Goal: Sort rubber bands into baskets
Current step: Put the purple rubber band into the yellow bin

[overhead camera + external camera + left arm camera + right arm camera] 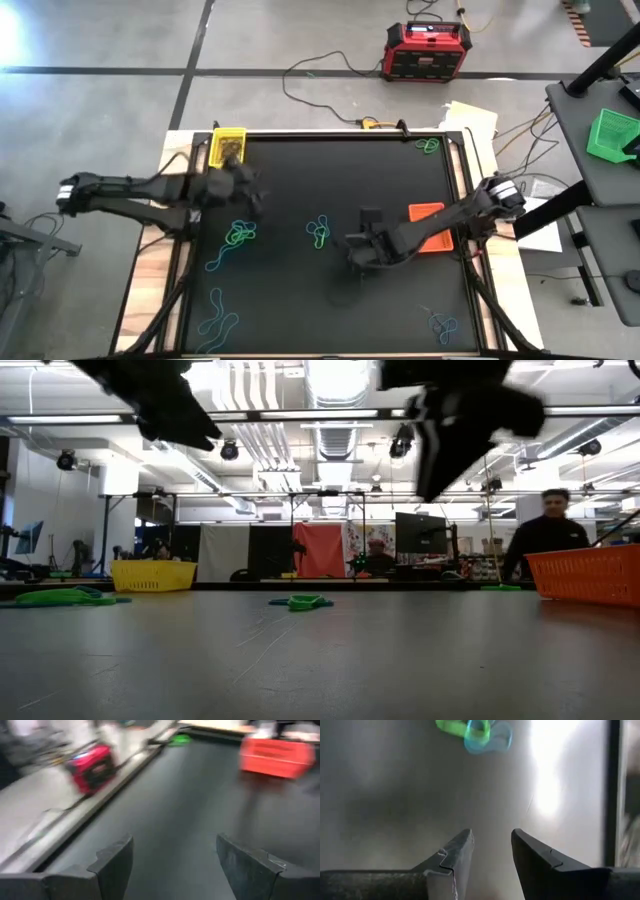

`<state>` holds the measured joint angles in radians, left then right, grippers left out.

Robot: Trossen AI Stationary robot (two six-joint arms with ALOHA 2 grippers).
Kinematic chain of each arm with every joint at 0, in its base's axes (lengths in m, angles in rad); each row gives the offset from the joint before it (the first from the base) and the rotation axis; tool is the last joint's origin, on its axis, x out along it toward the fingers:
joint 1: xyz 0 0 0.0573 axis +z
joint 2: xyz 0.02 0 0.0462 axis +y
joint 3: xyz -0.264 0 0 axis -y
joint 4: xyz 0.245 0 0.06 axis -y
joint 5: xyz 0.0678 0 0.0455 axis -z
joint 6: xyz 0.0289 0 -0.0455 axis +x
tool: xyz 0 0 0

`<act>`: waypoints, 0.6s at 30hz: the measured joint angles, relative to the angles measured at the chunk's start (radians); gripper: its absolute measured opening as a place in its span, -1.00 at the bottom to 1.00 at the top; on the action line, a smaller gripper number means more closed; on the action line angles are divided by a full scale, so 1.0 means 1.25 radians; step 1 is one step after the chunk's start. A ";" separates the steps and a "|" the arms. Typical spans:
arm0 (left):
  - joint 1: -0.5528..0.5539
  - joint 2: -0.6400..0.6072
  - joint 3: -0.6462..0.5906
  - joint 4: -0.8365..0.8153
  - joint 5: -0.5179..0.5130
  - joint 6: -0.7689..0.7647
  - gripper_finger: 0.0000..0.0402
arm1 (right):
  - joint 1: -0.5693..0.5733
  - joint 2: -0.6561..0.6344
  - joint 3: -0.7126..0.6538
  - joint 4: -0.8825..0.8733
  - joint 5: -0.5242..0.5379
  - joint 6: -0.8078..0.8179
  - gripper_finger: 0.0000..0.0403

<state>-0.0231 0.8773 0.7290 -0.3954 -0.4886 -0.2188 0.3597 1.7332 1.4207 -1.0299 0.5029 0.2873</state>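
Rubber bands lie loose on the black table in clusters: green and teal ones (240, 236), blue and green ones (318, 232), green ones at the far right (427, 145), and blue ones near the front (216, 320) (442, 325). The yellow basket (228, 147) stands at the far left. The orange basket (428, 226) stands at the right. The green basket (612, 133) sits on a side stand off the table. My left gripper (252, 190) is open and empty, just near of the yellow basket. My right gripper (352, 255) is open and empty, right of the blue and green cluster (475, 731).
A red and black box (427, 50) stands on the floor beyond the far edge, with cables running to the table. A person (545, 540) is in the room behind. Bare black table surface lies at the far middle (340, 170).
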 joint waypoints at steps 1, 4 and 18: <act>-0.039 -0.009 -0.021 0.021 0.001 -0.011 0.31 | 0.017 0.011 0.024 -0.058 -0.019 0.061 -0.34; -0.148 -0.024 -0.090 0.109 0.002 -0.051 0.31 | 0.070 0.030 0.071 -0.185 -0.123 0.231 -0.34; -0.471 0.169 -0.312 0.803 0.001 -0.038 0.31 | 0.318 0.072 0.078 -0.219 -0.460 0.665 -0.46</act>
<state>-0.6118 1.0889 0.3386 0.6085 -0.4872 -0.2664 0.7577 1.8231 1.5181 -1.3041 -0.0724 1.1185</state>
